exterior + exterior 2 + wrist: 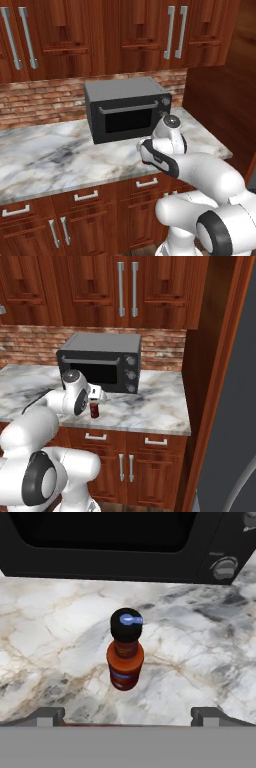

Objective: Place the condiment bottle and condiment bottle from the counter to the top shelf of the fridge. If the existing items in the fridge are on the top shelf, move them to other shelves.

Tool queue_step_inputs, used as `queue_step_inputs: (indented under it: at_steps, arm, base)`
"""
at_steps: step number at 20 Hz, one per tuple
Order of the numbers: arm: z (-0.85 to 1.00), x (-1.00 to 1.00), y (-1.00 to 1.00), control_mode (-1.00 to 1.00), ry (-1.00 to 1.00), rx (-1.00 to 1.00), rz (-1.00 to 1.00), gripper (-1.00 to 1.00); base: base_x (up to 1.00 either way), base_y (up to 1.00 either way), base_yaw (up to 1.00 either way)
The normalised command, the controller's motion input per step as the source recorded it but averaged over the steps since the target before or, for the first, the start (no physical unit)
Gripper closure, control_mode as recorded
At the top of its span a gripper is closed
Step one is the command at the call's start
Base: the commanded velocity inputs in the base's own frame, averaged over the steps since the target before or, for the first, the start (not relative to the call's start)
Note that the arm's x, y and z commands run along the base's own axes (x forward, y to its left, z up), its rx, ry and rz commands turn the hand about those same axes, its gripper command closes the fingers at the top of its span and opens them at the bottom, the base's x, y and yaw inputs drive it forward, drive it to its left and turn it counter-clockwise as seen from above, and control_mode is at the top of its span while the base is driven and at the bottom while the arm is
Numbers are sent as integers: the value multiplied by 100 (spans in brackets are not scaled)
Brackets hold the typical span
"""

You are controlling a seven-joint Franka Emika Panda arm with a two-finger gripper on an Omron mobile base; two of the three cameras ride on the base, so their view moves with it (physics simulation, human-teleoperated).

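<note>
gripper (127, 716) hanging released | condiment bottle (125, 652) standing upright at 12 o'clock, centred between jaws | counter (200, 662) bearing it

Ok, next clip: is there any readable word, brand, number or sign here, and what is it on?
None can be read.
Slim reddish-brown condiment bottle on the veined marble counter: its dark label band is too blurred to read.
Dark grey toaster oven with round silver knobs: no legible markings.
</note>
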Motion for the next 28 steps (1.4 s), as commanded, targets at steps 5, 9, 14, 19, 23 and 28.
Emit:
queue_step_inputs:
  at_steps: [5,9,14,19,23,28]
  arm:
    - [-10,6,0,-100,-2,0,0,-100]
    - [-3,12,0,-100,-4,0,0,-100]
    - [-3,16,0,-100,-2,0,0,-100]
    - [-1,11,0,-100,0,0,0,-100]
    - [0,14,0,-100,0,0,0,-100]
    - [-3,12,0,-100,0,0,0,-100]
  base:
    - [0,0,0]
    - [0,0,0]
    - [0,0,0]
    - [0,0,0]
    - [0,0,0]
    - [0,0,0]
